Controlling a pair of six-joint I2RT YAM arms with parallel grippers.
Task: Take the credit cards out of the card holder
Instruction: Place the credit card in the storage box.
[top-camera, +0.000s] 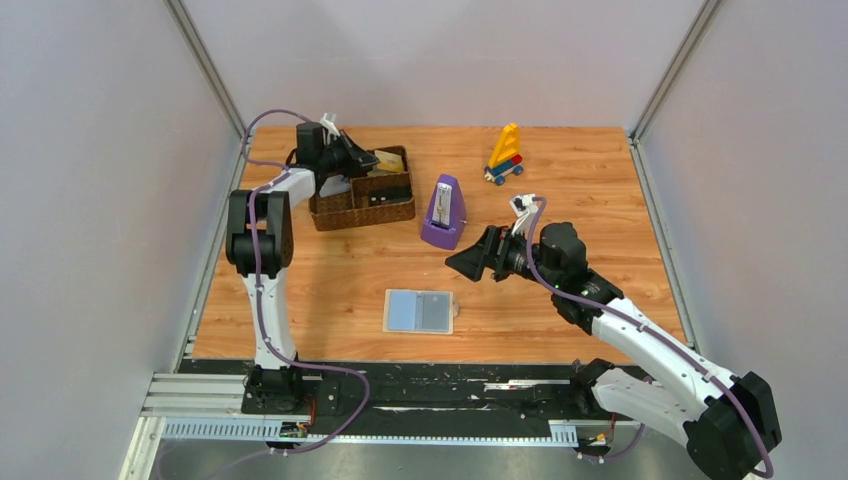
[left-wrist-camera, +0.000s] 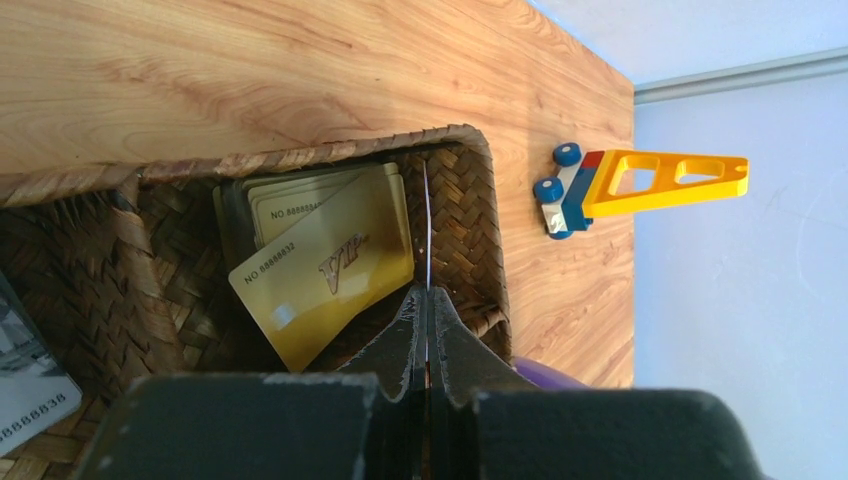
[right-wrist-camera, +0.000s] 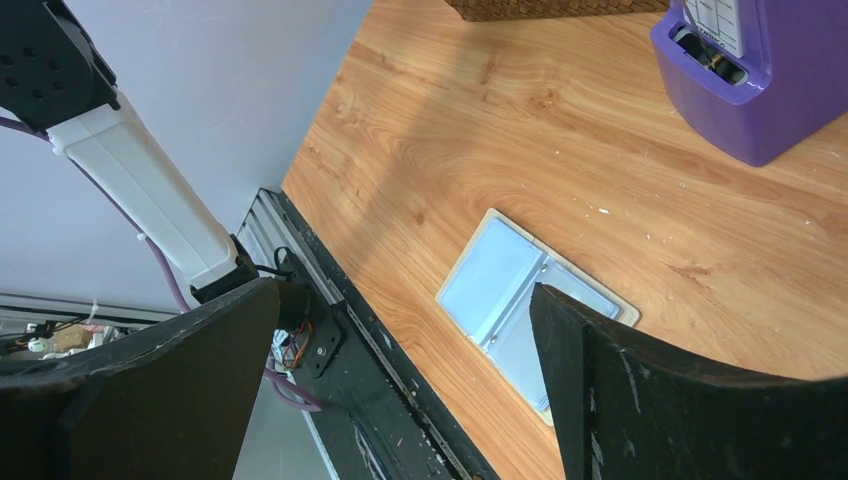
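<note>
At the upper left of the top view, the left claw (top-camera: 362, 160) is pinched together on one thin card (left-wrist-camera: 425, 225). The card is seen edge-on at a pocket of the brown basket (left-wrist-camera: 470, 200), where gold cards (left-wrist-camera: 325, 265) lie in a pile. The right claw (top-camera: 463, 264) is wide apart with nothing in it, in the middle of the frame, and the light-blue card holder (top-camera: 419, 311) lies flat on the table (top-camera: 330, 270) just below it, toward the bottom edge of the wood.

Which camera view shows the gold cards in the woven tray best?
The left wrist view: the gold cards fill its middle, their VIP print readable. The top external view shows only a small yellow patch in the woven tray. The right wrist view shows none.
</note>
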